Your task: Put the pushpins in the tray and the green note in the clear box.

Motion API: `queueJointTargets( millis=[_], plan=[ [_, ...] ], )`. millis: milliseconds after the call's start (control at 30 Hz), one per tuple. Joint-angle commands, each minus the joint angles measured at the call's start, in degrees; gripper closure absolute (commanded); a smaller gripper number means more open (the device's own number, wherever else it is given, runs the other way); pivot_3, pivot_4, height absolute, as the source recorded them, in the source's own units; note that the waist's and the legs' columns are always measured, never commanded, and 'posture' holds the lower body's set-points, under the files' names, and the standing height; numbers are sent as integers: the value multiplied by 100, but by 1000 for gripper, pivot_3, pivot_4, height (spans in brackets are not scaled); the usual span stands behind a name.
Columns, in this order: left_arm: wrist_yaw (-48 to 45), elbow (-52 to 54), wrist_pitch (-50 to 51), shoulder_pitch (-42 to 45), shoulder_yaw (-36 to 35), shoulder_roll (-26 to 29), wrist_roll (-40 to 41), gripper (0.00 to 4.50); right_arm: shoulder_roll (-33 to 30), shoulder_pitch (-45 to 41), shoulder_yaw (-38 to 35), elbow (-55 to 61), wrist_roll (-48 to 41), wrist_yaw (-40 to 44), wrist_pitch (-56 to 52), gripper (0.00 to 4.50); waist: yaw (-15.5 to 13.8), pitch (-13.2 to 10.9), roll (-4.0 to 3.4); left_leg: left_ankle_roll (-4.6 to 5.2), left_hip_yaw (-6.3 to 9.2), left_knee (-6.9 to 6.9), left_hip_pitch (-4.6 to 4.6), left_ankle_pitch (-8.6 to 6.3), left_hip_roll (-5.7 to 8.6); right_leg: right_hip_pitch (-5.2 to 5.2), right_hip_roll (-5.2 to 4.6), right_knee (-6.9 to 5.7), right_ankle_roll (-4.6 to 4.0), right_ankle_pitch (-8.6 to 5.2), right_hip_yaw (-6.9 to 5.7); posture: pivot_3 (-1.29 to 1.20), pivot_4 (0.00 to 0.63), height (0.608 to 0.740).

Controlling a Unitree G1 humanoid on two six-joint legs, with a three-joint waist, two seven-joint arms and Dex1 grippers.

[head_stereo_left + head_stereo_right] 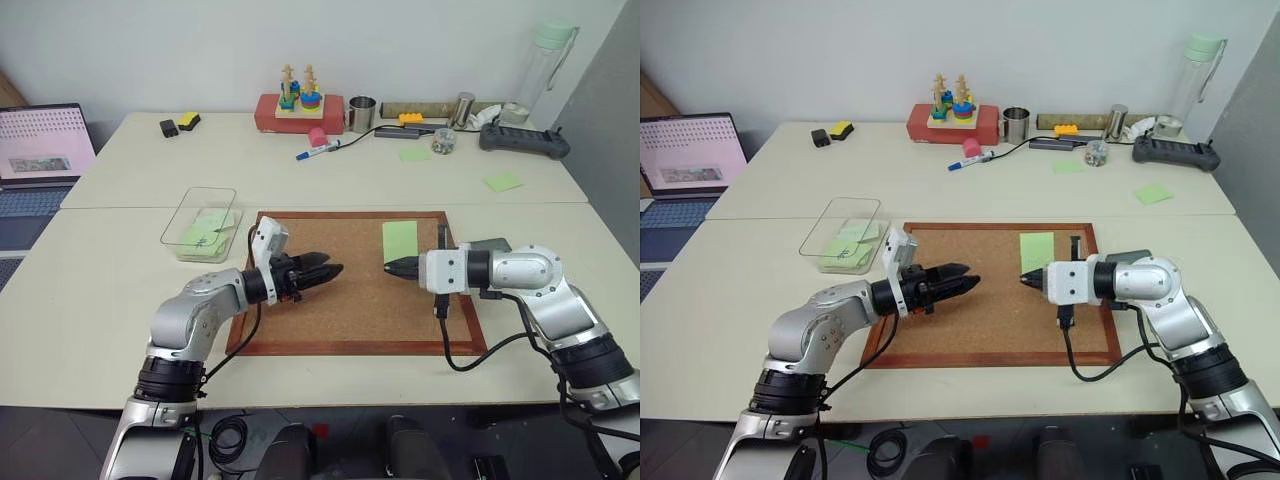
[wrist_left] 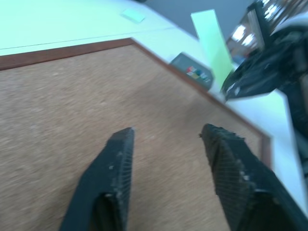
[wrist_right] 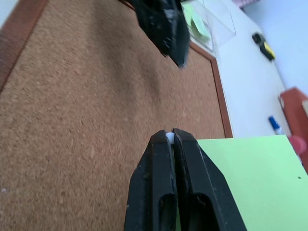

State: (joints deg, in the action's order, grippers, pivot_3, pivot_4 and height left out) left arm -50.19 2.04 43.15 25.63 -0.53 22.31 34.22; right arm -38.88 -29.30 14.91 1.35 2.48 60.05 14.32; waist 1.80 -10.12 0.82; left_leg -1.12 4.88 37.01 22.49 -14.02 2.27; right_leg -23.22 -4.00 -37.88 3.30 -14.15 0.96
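The right gripper is pinched on a tiny white-headed pushpin and the pale green square note – carry both to the left gripper, which takes the note first; left gripper spread, empty.

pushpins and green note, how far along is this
Done: some pushpins lie in the tray. In hand: the right gripper is shut on a small white thing, possibly a pin; the left gripper is open, empty. Left: the green note hangs at the right gripper's fingers, not in the clear box.
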Motion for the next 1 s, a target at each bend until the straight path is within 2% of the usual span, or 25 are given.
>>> queueJointTargets(
  millis=[33,100,267,433,567,1000],
  plan=[
    [189,258,193,189,-157,-212,367,1231,-20,-58,51,312,37,45,368,4500,-8,-3,6,0,0,1,0,0,1,0,-1,0,0,0,1,0,150,740],
    [266,303,252,214,-133,-348,470,792,12,-67,102,364,51,53,436,4500,-7,-6,11,-1,0,1,0,1,0,1,-1,1,0,0,1,0,150,740],
    [452,379,443,288,-142,-658,754,792,92,-141,212,445,45,71,507,4500,-5,-9,15,-5,2,0,0,3,0,1,-1,1,-1,0,1,0,150,740],
    [533,351,404,293,6,-790,697,792,183,-202,276,468,41,102,558,4500,-5,-10,17,-7,1,0,-1,4,1,1,-1,1,-1,0,2,0,150,740],
    [518,334,350,263,3,-884,736,1356,252,-235,321,470,38,102,588,4500,-7,-10,18,-8,2,0,-1,4,1,1,-1,2,-1,0,2,0,150,740],
    [334,480,338,123,124,-808,689,3736,323,-314,366,337,23,102,720,4500,-7,-11,18,-8,3,0,0,5,1,1,-1,3,-1,0,1,0,150,740]
  ],
)
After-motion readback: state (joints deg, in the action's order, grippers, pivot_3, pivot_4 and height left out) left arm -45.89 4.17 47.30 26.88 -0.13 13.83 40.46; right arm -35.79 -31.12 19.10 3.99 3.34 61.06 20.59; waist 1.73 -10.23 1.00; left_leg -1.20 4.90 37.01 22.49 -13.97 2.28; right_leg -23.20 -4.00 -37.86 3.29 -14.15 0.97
